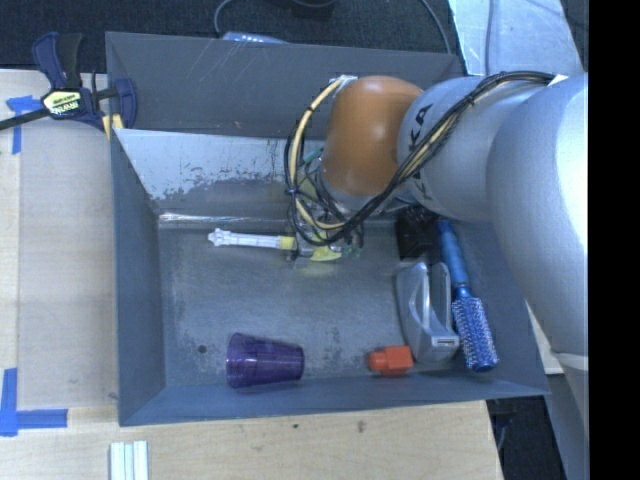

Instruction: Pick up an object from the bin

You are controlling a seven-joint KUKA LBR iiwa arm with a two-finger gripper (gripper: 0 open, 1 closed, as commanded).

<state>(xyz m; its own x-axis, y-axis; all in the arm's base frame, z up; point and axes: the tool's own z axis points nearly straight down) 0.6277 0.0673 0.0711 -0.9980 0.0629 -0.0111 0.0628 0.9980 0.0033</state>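
The pincer (316, 250) sits low over the far part of the floor of the grey bin (136, 268), near the foot of the back wall and about midway along it; cables (303, 173) in yellow and black and the shadow beneath them hide its working end, so I cannot tell whether it is open or closed, nor whether anything is in it.

Nearest to it lies a slim white stick (245, 239), flat on the floor and parallel to the back wall; its left end is flared, its right end turns yellowish and runs up to the pincer; whether the two touch I cannot tell.

The silver arm (500, 158) comes in over the bin's right side, thick and rounded, and turns down and leftward; the orange cover (365, 133) caps its wrist, which points down at the floor.

Well apart, by the front wall, a purple cup (263, 359) lies on its side; further right along that wall sits a small orange block (390, 360), just beside a grey thing (425, 313); a blue hairbrush (466, 313) lies along the right wall, bristle head toward the front.
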